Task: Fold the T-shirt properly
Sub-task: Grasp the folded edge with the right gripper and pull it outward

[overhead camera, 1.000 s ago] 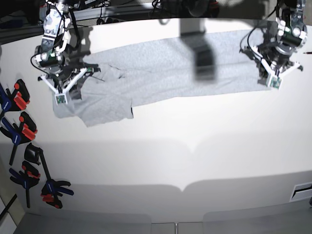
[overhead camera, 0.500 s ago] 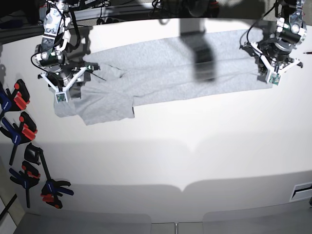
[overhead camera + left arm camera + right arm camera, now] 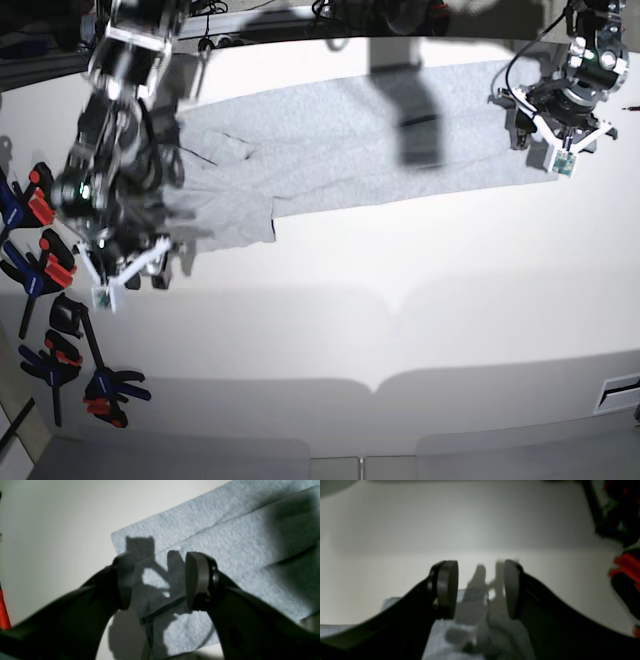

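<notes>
The T-shirt (image 3: 340, 140) is light heather-grey and lies as a long folded band across the far half of the table, plain side up. Its sleeve end (image 3: 225, 215) spreads toward the front at the left. My left gripper (image 3: 545, 135) hovers over the band's right end. In the left wrist view that gripper (image 3: 160, 582) is open, with the T-shirt (image 3: 225, 537) lying flat beneath it and nothing pinched. My right gripper (image 3: 140, 265) hangs over the sleeve's front edge at the left. In the right wrist view it (image 3: 480, 590) is open above rumpled T-shirt cloth (image 3: 475, 635).
Several red, blue and black spring clamps (image 3: 45, 270) lie along the table's left edge, and they show as red and black shapes (image 3: 625, 562) in the right wrist view. The white table (image 3: 400, 330) stretches bare toward the front. A dark shadow (image 3: 415, 120) crosses the shirt's middle.
Both grippers went from shut to open and let go of the shirt. The right arm swung from the collar end toward the table's front left. The left arm drew back slightly.
</notes>
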`<action>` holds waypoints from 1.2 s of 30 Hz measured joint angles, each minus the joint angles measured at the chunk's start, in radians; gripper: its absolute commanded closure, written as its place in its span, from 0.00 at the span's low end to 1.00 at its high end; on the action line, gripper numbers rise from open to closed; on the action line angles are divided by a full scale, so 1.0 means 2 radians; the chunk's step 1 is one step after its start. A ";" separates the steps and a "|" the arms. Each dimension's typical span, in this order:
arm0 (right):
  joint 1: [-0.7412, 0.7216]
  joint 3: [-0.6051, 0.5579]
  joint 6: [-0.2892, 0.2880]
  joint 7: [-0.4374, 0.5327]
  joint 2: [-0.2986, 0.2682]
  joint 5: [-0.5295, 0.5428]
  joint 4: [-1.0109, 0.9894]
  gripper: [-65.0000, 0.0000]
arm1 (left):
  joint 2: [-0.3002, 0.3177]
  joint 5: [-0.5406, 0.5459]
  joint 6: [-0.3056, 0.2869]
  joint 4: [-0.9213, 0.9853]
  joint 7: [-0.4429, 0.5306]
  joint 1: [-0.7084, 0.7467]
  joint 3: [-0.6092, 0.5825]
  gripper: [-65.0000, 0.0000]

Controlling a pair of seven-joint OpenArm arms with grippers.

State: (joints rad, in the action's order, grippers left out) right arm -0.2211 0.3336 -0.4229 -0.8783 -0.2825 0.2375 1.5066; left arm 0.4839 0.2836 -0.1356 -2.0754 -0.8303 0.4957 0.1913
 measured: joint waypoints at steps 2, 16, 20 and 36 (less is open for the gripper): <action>-0.039 -0.003 0.002 -0.014 0.000 -0.008 -0.075 0.58 | 0.000 0.000 0.000 0.000 0.000 0.000 0.000 0.54; -0.149 -0.005 0.002 -0.078 0.003 -0.066 -0.306 0.58 | -0.001 0.000 0.000 0.000 -0.001 0.000 0.000 0.54; -0.152 -0.005 0.002 -0.066 0.011 -0.076 -0.328 0.61 | -0.001 0.000 0.000 0.000 -0.001 0.000 0.000 0.54; -0.255 -0.005 -0.007 -0.051 0.032 -0.067 -0.336 1.00 | 0.000 -0.016 -0.002 0.000 0.009 0.000 0.000 0.54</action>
State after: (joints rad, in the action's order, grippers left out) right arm -0.7315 0.3241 -0.4362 -0.9806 -0.2188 0.1040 0.8345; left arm 0.4831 0.2508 -0.1390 -2.0747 -0.8116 0.4957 0.1917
